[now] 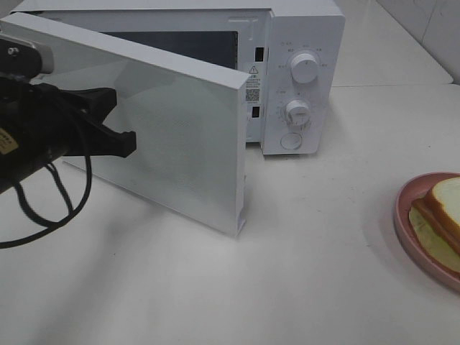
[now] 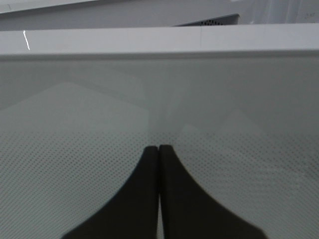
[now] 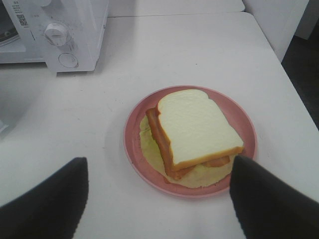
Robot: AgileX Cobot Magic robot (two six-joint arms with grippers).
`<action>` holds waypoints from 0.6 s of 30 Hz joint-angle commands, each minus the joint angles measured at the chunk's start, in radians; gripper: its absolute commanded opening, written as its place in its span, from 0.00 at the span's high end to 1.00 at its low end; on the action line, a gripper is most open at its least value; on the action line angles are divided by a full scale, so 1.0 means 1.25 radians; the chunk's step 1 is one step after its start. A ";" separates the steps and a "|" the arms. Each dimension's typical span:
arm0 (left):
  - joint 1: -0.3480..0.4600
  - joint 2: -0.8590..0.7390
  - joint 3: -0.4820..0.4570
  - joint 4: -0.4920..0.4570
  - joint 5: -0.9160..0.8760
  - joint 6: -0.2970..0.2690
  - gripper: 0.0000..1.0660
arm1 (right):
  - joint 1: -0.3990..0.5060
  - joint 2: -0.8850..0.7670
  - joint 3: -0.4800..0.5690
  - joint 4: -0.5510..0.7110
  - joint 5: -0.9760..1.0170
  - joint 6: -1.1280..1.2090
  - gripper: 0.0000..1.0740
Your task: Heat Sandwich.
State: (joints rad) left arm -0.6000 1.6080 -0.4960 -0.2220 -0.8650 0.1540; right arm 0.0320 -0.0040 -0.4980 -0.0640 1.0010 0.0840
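We judge the sandwich (image 3: 197,132) soft and loosely stacked, so pinching it would squash or shed layers; the stiff rim of its plate (image 3: 133,149) is the better hold. It sits on that pink plate on the table (image 1: 287,287), well right of the microwave (image 1: 302,79), whose door (image 1: 180,136) stands open. The right gripper (image 3: 157,196) hangs spread above it. The left gripper (image 2: 159,149) is pressed together, empty, against the door.

A white tabletop (image 1: 302,259) fills most of the scene, evenly lit, with soft shadows lying on it. A second white tabletop (image 1: 402,50) butts against it behind, a seam between them. Pale tiled wall (image 1: 431,21) shows at the far right corner.
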 commanded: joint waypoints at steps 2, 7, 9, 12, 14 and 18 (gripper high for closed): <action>-0.041 0.029 -0.044 -0.091 -0.011 0.045 1.00 | -0.007 -0.022 0.000 -0.006 -0.005 -0.010 0.30; -0.086 0.077 -0.108 -0.174 -0.011 0.103 1.00 | -0.007 -0.022 0.000 -0.006 -0.005 -0.010 0.30; -0.107 0.105 -0.147 -0.216 -0.010 0.125 1.00 | -0.007 -0.022 0.000 -0.006 -0.005 -0.010 0.30; -0.117 0.122 -0.173 -0.238 -0.010 0.139 1.00 | -0.007 -0.022 0.000 -0.006 -0.005 -0.010 0.30; -0.125 0.140 -0.200 -0.262 -0.009 0.159 1.00 | -0.007 -0.022 0.000 -0.006 -0.005 -0.010 0.30; -0.133 0.184 -0.274 -0.315 0.026 0.199 1.00 | -0.007 -0.022 0.000 -0.006 -0.005 -0.010 0.30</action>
State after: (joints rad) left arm -0.7590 1.8170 -0.7910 -0.5750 -0.8570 0.3780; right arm 0.0320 -0.0040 -0.4980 -0.0640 1.0010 0.0840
